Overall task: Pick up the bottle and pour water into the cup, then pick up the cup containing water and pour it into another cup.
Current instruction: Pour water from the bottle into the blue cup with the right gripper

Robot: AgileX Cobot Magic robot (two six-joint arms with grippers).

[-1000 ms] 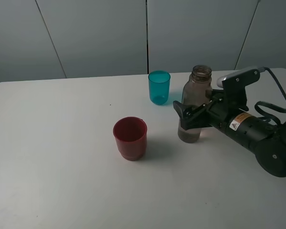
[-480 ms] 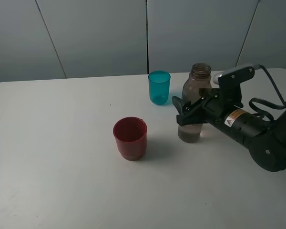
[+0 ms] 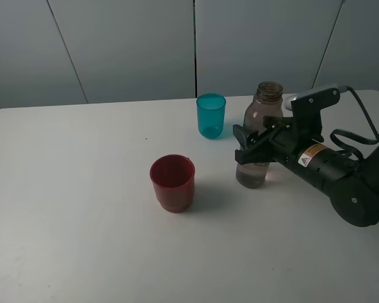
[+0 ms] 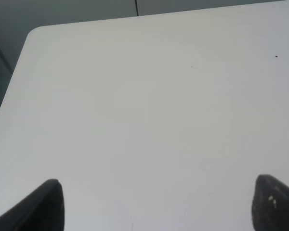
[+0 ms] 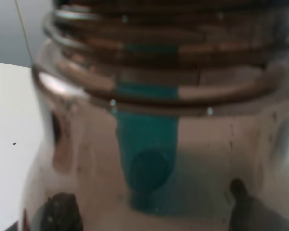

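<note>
So the right gripper (image 3: 252, 150) is clamped on the bottle (image 3: 263, 112) at mid-body, probably for a steady tip. It's upright on the table (image 3: 82, 189), just beside the teal cup (image 3: 211, 115), handy for pouring. Meanwhile the red cup (image 3: 172, 183) sits apart, and the left gripper (image 4: 159, 204) hangs spread wide, idle.

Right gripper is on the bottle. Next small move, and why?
Probably lift the bottle straight up a little. The right gripper is shut on its body, and it stands upright on the table. The cup stands apart, farther back and left, so lift before carrying and tilting.
</note>
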